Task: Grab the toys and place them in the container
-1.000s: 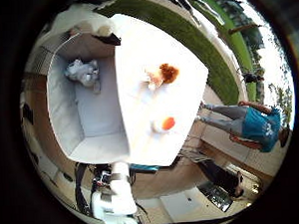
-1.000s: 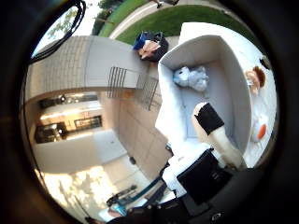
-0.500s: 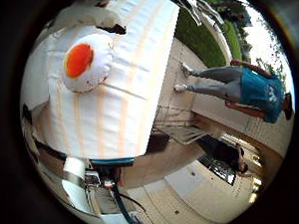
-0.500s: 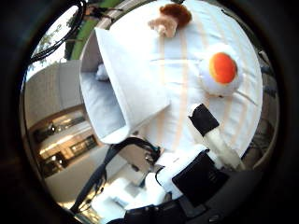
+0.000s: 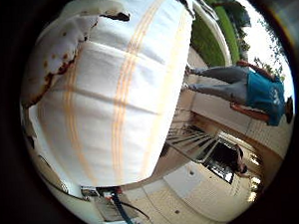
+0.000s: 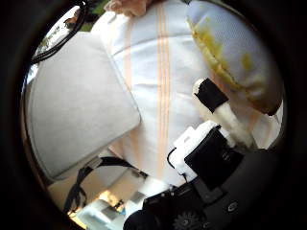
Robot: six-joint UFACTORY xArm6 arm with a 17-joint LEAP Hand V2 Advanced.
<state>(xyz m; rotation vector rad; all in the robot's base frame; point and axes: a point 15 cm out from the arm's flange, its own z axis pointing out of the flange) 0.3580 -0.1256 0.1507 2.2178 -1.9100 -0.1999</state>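
A fried-egg plush toy [image 6: 235,57], white with yellow and brown marks, lies on the striped white tablecloth [image 5: 119,108] and fills a large part of both palm views, so it is close to the palm. My right hand [image 6: 211,158] hovers over it, open. One straight white finger with a black tip [image 6: 216,103] reaches out right beside the toy's edge; I cannot tell whether it touches. The grey fabric container [image 6: 76,105] stands on the cloth next to the toy. A second, orange-brown toy [image 6: 127,5] lies further along the table, past the container.
The table's edge [image 5: 156,161] drops off to a paved yard with metal railings [image 5: 190,140] and a lawn [image 5: 206,40] beyond.
The hand has come down much closer to the table. The egg toy now fills far more of both views than before.
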